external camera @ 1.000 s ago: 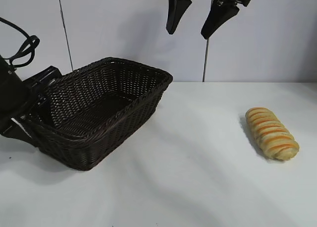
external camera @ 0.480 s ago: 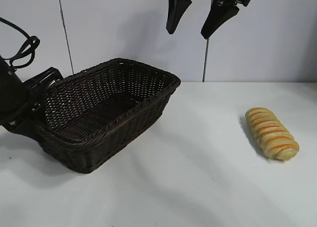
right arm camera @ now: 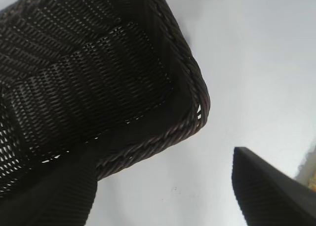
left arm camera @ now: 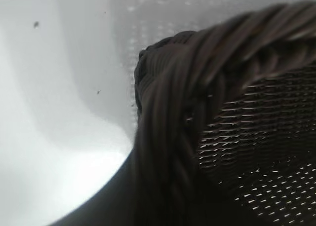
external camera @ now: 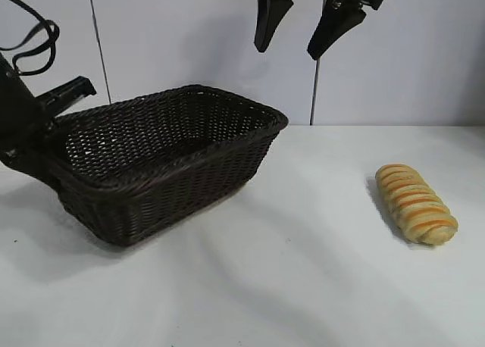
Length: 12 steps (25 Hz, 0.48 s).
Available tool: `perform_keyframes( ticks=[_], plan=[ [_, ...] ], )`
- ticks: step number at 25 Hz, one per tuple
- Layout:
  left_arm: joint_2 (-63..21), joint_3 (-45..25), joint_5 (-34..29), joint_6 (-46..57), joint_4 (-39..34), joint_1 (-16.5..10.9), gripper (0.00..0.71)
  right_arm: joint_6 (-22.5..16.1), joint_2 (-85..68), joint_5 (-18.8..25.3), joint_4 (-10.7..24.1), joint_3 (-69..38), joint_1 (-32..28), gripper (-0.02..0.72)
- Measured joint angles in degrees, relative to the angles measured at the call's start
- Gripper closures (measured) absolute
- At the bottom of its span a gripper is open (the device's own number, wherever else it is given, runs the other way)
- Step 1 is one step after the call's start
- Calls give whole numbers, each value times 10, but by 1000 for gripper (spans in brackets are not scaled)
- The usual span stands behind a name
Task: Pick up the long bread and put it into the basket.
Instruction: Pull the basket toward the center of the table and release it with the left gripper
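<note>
While the long bread (external camera: 416, 204) lies untouched on the bench (external camera: 303, 271), well apart from the basket (external camera: 163, 165), the basket is being moved: left gripper (external camera: 38, 146) apparently pinching its rim, right gripper (external camera: 297, 25) spread, empty, overhead.

No legible text, label, brand, number or sign appears in any of the three views. The dark brown woven wicker basket (external camera: 163, 165) bears no tag or marking, the pale golden-tan striped long bread (external camera: 416, 204) carries no wrapper or print, and the plain white desk (external camera: 303, 286) and the pale wall panels behind it (external camera: 189, 36) are unlettered. The black arm parts that show have no readable lettering.
</note>
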<state>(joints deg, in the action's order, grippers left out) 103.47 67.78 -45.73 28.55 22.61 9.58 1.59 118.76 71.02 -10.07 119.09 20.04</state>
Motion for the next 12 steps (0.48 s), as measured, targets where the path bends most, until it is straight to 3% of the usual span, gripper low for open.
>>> perform_keyframes(
  ticks=[12],
  plan=[
    [1, 36, -47, -146, -1, 0, 611, 0, 0, 0, 0, 0, 0, 155]
  ],
)
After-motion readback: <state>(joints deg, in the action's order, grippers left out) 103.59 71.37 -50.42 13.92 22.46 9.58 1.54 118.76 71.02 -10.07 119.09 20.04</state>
